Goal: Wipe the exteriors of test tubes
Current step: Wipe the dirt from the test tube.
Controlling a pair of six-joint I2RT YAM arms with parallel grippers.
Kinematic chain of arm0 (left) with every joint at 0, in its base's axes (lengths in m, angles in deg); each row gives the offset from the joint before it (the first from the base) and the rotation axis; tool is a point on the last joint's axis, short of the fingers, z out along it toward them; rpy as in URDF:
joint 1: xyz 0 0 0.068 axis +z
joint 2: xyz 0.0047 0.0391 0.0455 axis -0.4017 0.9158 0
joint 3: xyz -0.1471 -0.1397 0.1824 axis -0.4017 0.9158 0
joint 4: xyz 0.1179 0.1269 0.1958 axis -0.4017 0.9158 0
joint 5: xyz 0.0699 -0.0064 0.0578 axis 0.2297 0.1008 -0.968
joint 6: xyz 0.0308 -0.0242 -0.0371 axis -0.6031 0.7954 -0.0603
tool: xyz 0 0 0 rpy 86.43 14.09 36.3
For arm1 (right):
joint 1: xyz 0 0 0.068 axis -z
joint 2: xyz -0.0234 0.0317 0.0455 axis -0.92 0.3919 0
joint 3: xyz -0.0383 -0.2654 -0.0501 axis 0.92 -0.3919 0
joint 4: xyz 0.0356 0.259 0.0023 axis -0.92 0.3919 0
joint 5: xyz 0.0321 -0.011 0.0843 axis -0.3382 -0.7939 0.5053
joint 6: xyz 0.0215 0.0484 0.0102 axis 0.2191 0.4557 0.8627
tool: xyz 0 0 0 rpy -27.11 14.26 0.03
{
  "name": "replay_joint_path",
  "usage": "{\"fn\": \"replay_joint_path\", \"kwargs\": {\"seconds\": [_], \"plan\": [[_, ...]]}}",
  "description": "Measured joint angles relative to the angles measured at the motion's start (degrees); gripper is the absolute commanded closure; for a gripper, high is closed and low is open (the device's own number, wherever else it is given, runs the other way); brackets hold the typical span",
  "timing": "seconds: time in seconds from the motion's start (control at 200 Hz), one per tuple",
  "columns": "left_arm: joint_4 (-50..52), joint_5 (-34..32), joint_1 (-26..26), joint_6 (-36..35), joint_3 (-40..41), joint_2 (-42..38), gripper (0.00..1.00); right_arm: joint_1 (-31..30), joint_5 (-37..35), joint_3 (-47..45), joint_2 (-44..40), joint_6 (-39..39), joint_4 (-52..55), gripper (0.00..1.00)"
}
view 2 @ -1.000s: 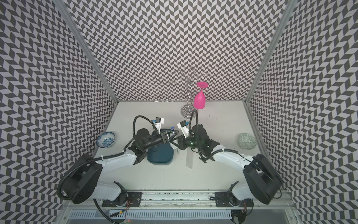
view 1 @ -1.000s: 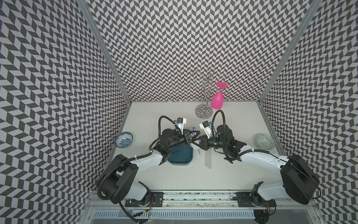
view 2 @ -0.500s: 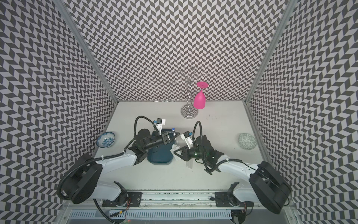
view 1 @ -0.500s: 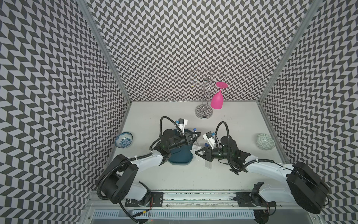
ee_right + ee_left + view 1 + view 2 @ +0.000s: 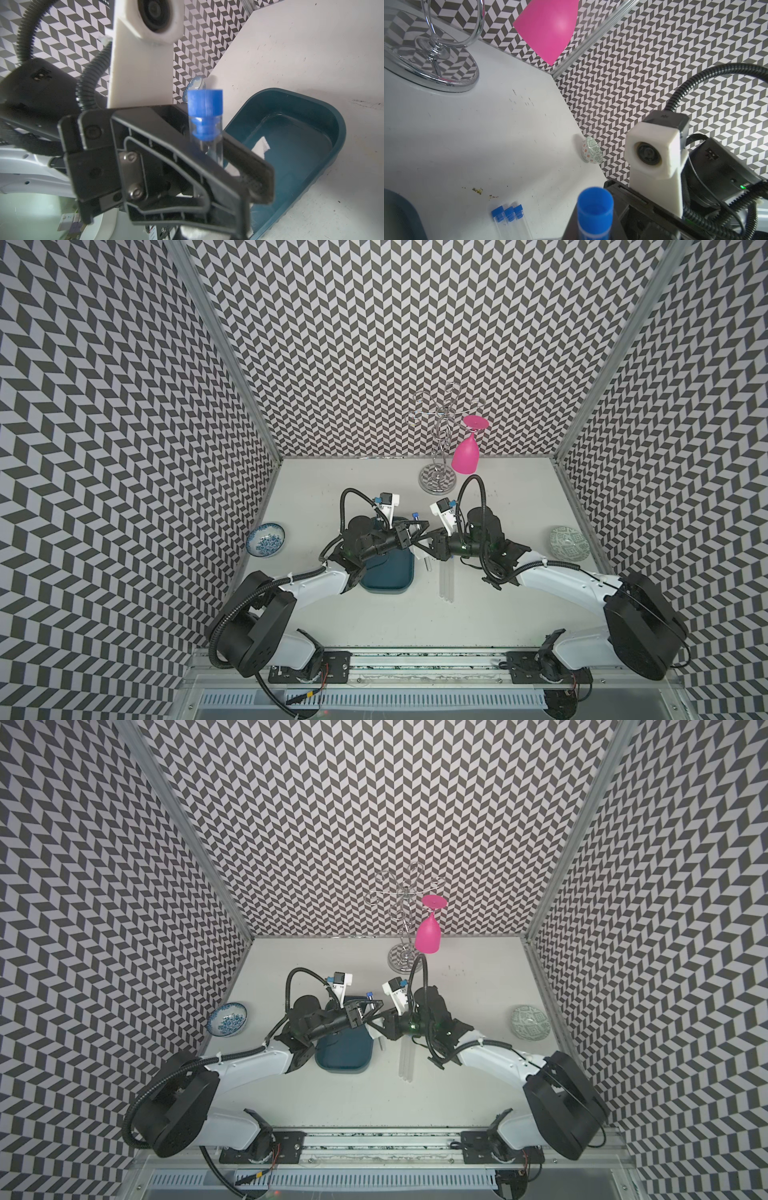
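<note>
By the tray (image 5: 390,580), left tool (image 5: 419,533) tight around one test tube (image 5: 207,133)

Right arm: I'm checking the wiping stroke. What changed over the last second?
The right gripper drew back toward its base, then returned to the left gripper. The left jaws stayed shut on the clear blue-capped test tube. The three loose blue-capped tubes and teal plastic tray stayed put.

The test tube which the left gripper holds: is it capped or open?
Capped: in the right wrist view a blue cap plugs the top of the clear test tube.
</note>
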Motion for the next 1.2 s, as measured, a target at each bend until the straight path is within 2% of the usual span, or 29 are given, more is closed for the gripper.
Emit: {"fn": "replay_joint_path", "kwargs": {"seconds": [0.195,0.315,0.441,0.646,0.836,1.197], "plan": [[0.2,0.24,-0.35,-0.02,0.31,0.0,0.86,-1.86,0.0,-10.67,-4.98,4.04,-4.24,0.81],[0.11,0.22,-0.39,0.2,0.94,0.0,0.86,-2.1,0.0,-12.2,-6.01,4.9,-4.55,0.81],[-0.33,0.24,-0.37,0.24,0.94,0.0,0.86,-2.1,-0.28,-9.62,-5.09,4.04,-2.47,0.8],[-0.83,0.37,-0.33,0.26,0.94,-0.13,0.86,-0.52,-0.76,0.42,-0.31,2.1,0.44,0.81],[-0.94,-0.09,0.26,0.11,0.92,-1.01,0.86,-0.26,-0.39,1.7,0.66,1.14,0.37,0.81],[1.64,0.15,0.0,-0.44,0.98,-1.01,0.86,-1.92,0.85,-12.37,-4.98,5.22,-6.56,0.81]]}}
